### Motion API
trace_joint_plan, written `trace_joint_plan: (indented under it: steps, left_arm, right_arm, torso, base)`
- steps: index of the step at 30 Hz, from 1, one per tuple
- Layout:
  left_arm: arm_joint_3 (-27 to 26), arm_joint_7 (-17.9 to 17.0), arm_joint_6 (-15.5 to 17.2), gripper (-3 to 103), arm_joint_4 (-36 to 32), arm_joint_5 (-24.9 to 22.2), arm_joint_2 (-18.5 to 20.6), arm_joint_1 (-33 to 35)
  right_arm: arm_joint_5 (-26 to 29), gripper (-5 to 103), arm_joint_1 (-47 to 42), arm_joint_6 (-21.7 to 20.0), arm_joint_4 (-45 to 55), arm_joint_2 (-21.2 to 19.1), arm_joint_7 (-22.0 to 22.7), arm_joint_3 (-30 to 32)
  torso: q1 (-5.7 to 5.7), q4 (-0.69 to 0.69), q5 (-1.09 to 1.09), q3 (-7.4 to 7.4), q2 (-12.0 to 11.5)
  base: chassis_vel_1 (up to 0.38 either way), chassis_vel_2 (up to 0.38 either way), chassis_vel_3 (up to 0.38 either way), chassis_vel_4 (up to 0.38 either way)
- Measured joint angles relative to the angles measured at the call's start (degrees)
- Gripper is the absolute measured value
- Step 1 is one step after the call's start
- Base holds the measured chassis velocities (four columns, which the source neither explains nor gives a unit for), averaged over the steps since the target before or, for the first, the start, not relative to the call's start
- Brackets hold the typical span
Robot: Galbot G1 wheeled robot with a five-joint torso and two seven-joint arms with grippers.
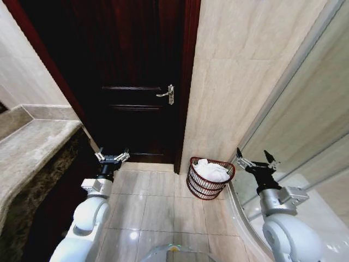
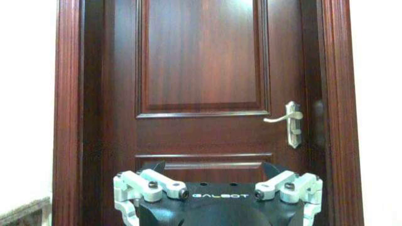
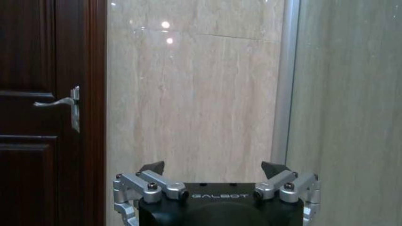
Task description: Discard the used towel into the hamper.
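Observation:
The hamper (image 1: 207,187), a small round dark red-brown wire basket, stands on the tiled floor against the beige wall, right of the door. A white towel (image 1: 211,171) lies bunched inside it, showing above the rim. My left gripper (image 1: 112,156) is raised at the left, open and empty, facing the dark wooden door. My right gripper (image 1: 256,161) is raised at the right beside the glass panel, open and empty, a little right of and above the hamper. In the wrist views each gripper (image 2: 215,168) (image 3: 213,167) has its fingers spread with nothing between them.
A dark wooden door (image 1: 136,82) with a silver handle (image 1: 167,94) is shut ahead. A stone counter (image 1: 32,147) runs along the left. A curved glass shower panel (image 1: 294,120) bounds the right. Beige floor tiles (image 1: 152,202) lie between the arms.

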Motion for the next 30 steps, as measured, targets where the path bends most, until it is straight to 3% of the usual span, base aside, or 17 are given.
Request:
trace_joint_plan:
  steps: [10,30]
  left_arm:
    - [0.22,-0.06,0.58,100,-0.17,0.02,0.02,-0.14]
    - [0.10,-0.10,0.82,100,-0.05,0.01,0.14,-0.61]
  right_arm:
    - [0.21,100,-0.03,0.24,-0.24,-0.26,-0.09,0.66]
    - [0.69,100,0.77,0.32,-0.72,-1.06,-0.34,0.04]
  torso:
    - [0.84,0.00,0.00,1.13,1.97]
    - [3.64,0.00,0.00,4.55,8.19]
  base:
    - [0.000,0.000,0.000,0.000]
    - [0.000,0.000,0.000,0.000]
